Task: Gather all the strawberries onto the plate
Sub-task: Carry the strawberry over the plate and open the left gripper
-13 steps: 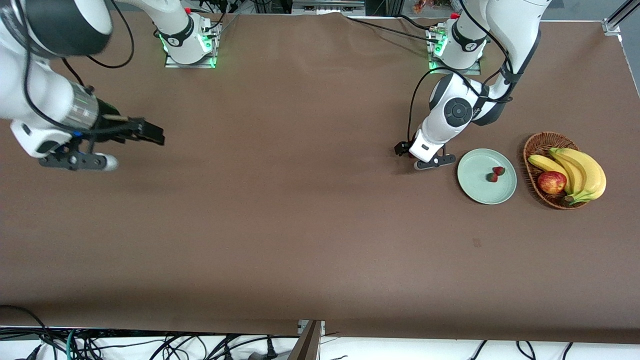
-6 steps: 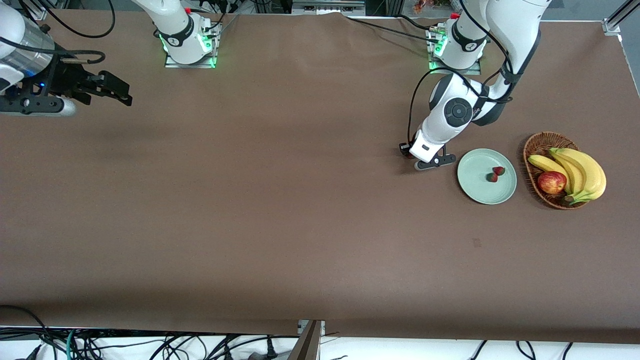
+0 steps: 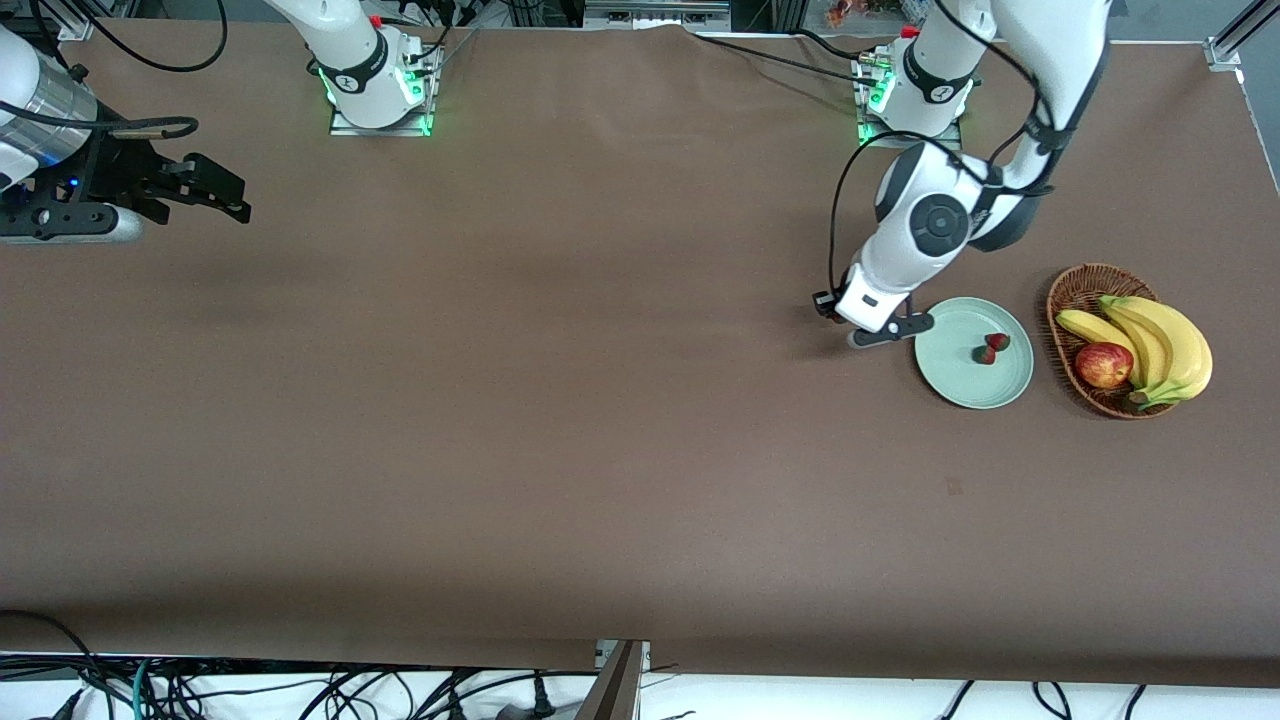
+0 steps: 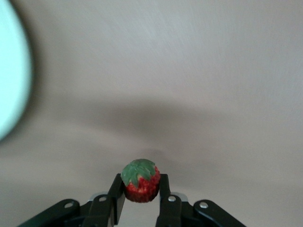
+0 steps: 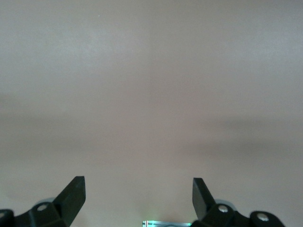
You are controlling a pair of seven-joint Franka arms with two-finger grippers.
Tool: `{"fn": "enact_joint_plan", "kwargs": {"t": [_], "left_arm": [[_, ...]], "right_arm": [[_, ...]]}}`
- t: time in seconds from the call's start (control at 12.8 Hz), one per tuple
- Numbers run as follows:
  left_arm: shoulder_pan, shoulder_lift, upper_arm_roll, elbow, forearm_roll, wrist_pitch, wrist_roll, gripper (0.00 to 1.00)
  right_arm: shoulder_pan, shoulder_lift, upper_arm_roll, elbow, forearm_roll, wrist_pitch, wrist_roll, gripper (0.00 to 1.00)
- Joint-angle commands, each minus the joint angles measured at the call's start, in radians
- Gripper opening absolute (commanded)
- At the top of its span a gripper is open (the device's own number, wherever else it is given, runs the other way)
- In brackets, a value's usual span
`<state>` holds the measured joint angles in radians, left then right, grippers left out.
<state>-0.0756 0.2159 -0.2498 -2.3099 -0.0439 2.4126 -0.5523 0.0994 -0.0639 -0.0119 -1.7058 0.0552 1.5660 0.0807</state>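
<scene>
Counting two strawberries [image 3: 991, 348] already lying on the plate [image 3: 950, 375], we carry the third strawberry [image 4: 140, 181] clamped in our left gripper [image 4: 140, 191] over the table [image 3: 600, 420] just beside its rim; our right gripper [image 5: 138, 193] waits, spread wide, at its own end

Both arms [image 3: 1040, 60] are glossy white with dark grey joint caps and black cables looped alongside. Each base [image 3: 378, 75] glows green on a metal mounting plate. The right arm's wrist [image 3: 45, 105] has a silver band. The jaws are matt black, with small silver screws [image 4: 100, 199] set in their knuckles.
</scene>
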Motion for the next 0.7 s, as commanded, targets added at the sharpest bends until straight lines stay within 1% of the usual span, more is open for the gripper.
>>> {"fn": "enact_joint_plan", "kwargs": {"t": [0.0,0.08,0.23,0.31,0.39,0.47,0.62], "left_arm": [[0.007,-0.078,0.116,0.023,-0.017,-0.116,0.199,0.14],[0.007,-0.081,0.173,0.026,-0.017,-0.125,0.283,0.14],[0.008,-0.069,0.288,0.026,-0.019,-0.116,0.464,0.14],[0.01,-0.046,0.326,0.026,-0.019,-0.107,0.524,0.14],[0.01,-0.023,0.346,0.026,-0.019,-0.071,0.557,0.15],[0.01,0.012,0.349,0.026,-0.019,-0.031,0.56,0.15],[0.01,0.03,0.349,0.026,-0.019,-0.006,0.56,0.16]], "right_arm": [[-0.012,-0.002,0.02,0.008,-0.038,0.019,-0.007,1.0],[-0.01,0.018,0.021,0.014,-0.055,0.025,-0.001,1.0],[-0.012,0.044,0.021,0.057,-0.057,0.023,-0.005,1.0],[-0.02,0.045,0.018,0.063,-0.052,0.017,-0.013,1.0],[-0.023,0.05,0.018,0.067,-0.049,0.016,-0.025,1.0],[-0.021,0.056,0.018,0.077,-0.049,0.016,-0.022,1.0],[-0.018,0.075,0.018,0.094,-0.055,0.026,-0.001,1.0]]}}
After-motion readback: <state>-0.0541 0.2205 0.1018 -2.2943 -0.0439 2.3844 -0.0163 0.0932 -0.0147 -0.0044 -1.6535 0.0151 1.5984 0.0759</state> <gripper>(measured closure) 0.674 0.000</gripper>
